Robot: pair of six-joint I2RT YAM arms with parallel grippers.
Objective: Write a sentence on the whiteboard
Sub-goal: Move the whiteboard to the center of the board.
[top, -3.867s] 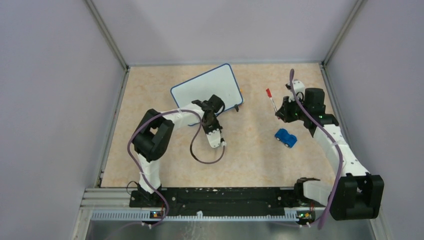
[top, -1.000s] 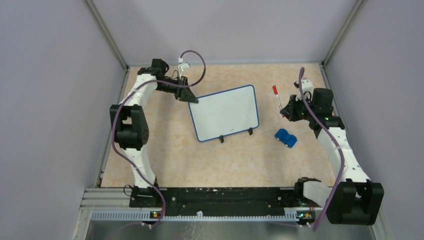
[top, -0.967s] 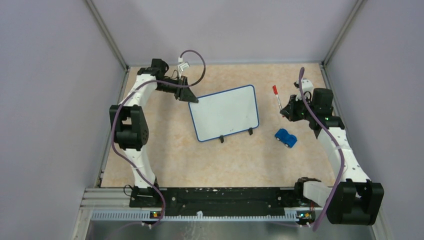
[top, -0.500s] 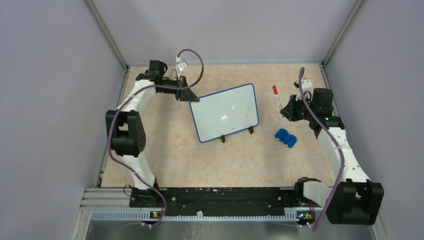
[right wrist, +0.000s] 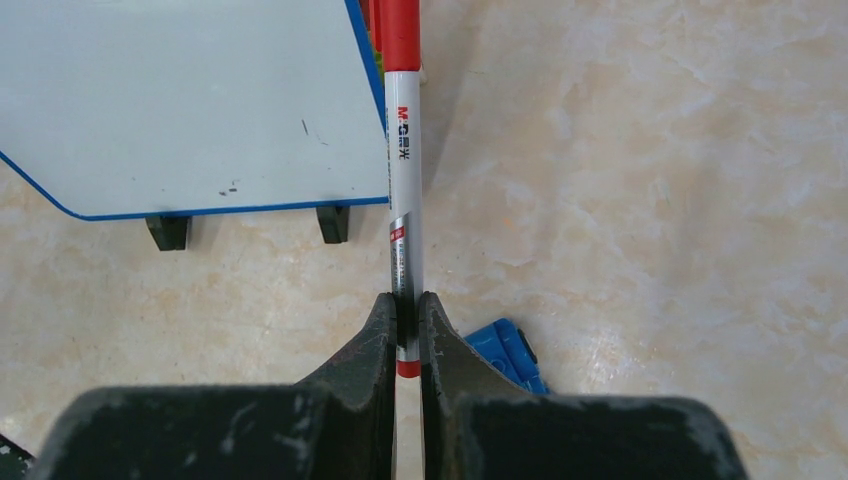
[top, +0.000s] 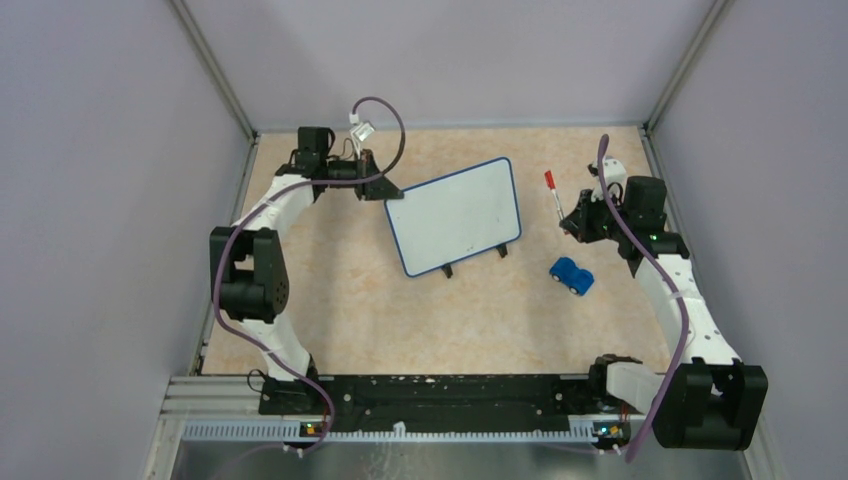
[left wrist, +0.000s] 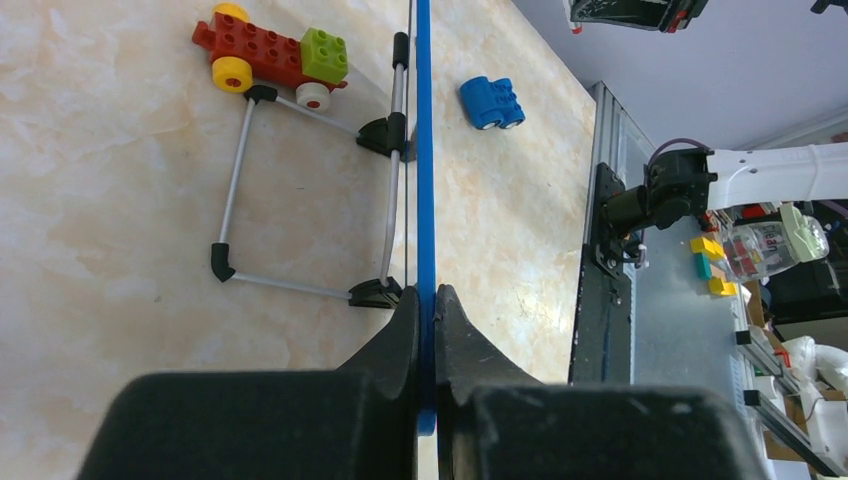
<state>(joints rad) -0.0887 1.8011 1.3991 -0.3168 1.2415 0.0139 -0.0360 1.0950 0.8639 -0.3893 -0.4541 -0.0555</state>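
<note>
We note left arm [top: 262,215] reaching to far left of table, elbow raised by left wall, forearm swung rightward, purple cable looping above wrist. Left gripper [left wrist: 427,305] clamped, fingertips pinching blue rim of whiteboard [top: 460,215] at its far left corner. We see right arm [top: 672,285] stretched forward along right side, wrist turned left. Right gripper [right wrist: 407,310] closed tight on marker [right wrist: 403,150], which sticks out past fingertips.
</note>
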